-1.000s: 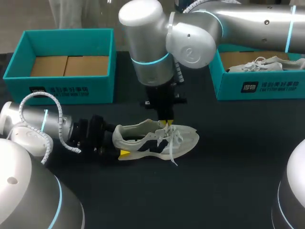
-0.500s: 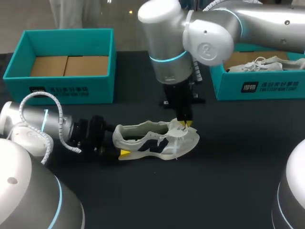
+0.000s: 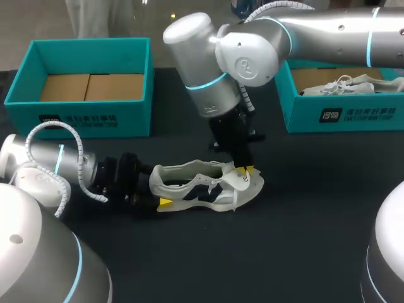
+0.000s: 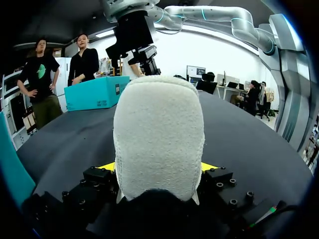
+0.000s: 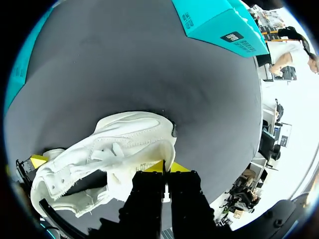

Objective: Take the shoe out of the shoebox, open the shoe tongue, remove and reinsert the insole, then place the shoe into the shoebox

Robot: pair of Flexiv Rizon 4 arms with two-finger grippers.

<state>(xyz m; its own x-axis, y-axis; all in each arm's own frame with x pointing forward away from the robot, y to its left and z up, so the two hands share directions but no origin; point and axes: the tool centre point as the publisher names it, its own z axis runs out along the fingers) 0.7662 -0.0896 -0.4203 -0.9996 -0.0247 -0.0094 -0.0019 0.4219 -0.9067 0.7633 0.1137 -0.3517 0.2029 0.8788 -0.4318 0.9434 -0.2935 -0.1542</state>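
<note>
A white and navy shoe [image 3: 202, 186] stands on its sole on the black table, toe to the right. My left gripper [image 3: 158, 189] holds its heel; in the left wrist view the padded heel [image 4: 158, 124] fills the gap between the two yellow tips of that gripper [image 4: 158, 167], touching both. My right gripper [image 3: 243, 170] comes down from above near the toe, shut on the shoe's tongue [image 3: 238, 179]. In the right wrist view the tongue [image 5: 149, 160] is pinched at the tips of the right gripper [image 5: 163, 167] and folded forward over the shoe [image 5: 114, 142].
An open teal shoebox [image 3: 82, 117] with a cardboard floor stands at the back left. A second teal box [image 3: 341, 113] at the back right holds another white shoe [image 3: 350, 84]. My right arm's big elbow hangs over the table's middle.
My right gripper has moved from the laces toward the toe, drawing the tongue forward, and its wrist has tilted. The left gripper and the shoe's heel have stayed put.
</note>
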